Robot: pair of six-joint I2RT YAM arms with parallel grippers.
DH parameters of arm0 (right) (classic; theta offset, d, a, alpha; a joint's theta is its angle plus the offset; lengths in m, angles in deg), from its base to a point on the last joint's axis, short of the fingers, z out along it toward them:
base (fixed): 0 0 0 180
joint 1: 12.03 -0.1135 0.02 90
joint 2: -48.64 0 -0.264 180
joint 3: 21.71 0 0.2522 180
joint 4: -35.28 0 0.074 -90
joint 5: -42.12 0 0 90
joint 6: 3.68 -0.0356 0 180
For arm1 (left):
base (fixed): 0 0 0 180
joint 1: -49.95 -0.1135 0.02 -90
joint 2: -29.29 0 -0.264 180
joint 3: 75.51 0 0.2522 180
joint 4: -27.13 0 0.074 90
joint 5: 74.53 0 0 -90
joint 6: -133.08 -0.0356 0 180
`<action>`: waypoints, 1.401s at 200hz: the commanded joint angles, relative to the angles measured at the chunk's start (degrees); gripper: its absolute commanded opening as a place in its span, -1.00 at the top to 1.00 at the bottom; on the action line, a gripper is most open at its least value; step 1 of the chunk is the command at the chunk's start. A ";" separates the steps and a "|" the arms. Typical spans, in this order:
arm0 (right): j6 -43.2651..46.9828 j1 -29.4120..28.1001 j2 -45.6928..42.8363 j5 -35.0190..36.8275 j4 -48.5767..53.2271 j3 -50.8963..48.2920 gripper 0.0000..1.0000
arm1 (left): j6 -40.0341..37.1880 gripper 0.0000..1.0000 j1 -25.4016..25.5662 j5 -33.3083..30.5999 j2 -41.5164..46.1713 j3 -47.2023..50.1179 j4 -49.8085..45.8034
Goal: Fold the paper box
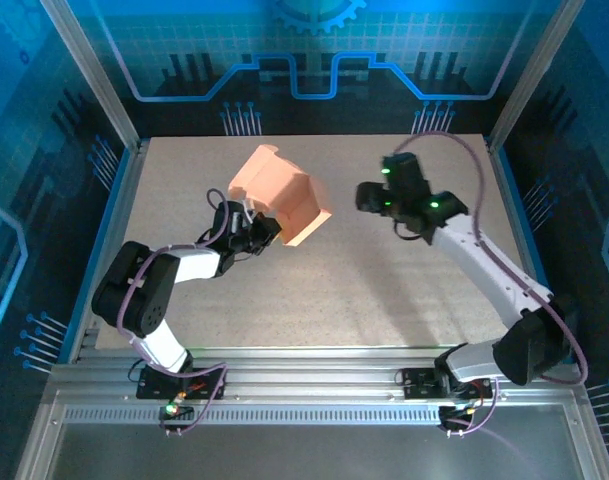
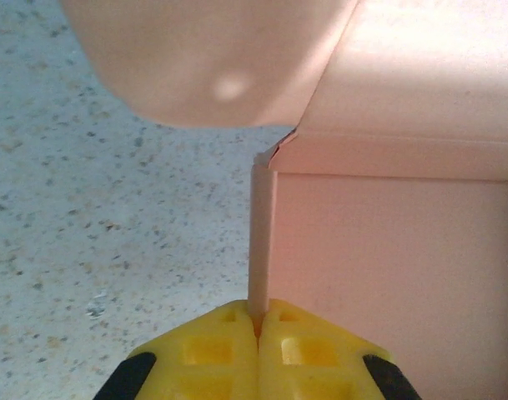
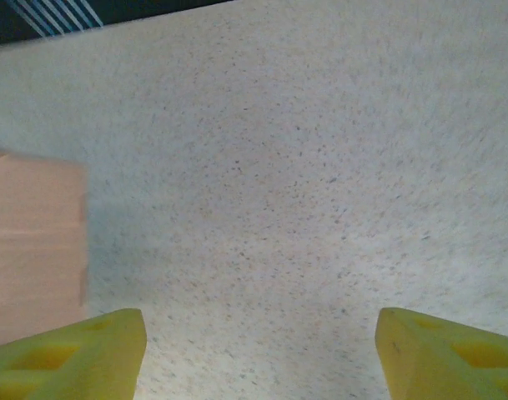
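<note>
1. The paper box [image 1: 281, 195] lay over the far-left part of the table [image 1: 404, 300], tilted, and appeared to be lifted; whether any corner touched the surface could not be determined.
2. The left gripper [image 2: 258, 321] was clamped shut on the box's upright panel edge [image 2: 262, 242], both yellow fingers meeting on the thin card. A rounded flap [image 2: 212, 67] hung unfolded above and to the left of that grip.
3. The right gripper [image 1: 376, 196] stood over the far-centre of the table with its jaws spread wide and nothing between them. It was near the box but clearly apart from it.
4. Governing relation: the box lay to the left of the right jaws, showing at the left edge of the right wrist view. Its long axis ran diagonally from the far-left corner of the table towards the centre, so its nearer end faced the right gripper.
5. Judgement: the left arm was the holding arm and the right arm was free. The next fold would require the right jaws to travel left to a loose flap.
</note>
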 commanded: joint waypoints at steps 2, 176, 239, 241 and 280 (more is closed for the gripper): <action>-9.77 5.13 7.05 -27.74 -14.54 -7.64 -0.38 | -0.51 0.97 0.45 6.72 1.85 -1.06 5.33; -22.05 -1.06 27.37 -49.43 -43.22 -6.53 0.00 | -7.55 1.00 7.24 -5.77 7.83 -0.28 4.50; -26.64 0.75 30.84 -53.09 -52.31 -6.91 0.01 | -13.38 1.00 8.43 -7.92 12.50 5.50 13.44; -26.81 0.71 30.98 -53.37 -52.72 -6.80 0.01 | -13.42 1.00 8.43 -7.89 12.41 5.63 13.96; -25.10 -0.80 30.52 -54.51 -53.77 -5.48 0.01 | -14.55 1.00 8.69 -9.74 12.03 5.71 13.37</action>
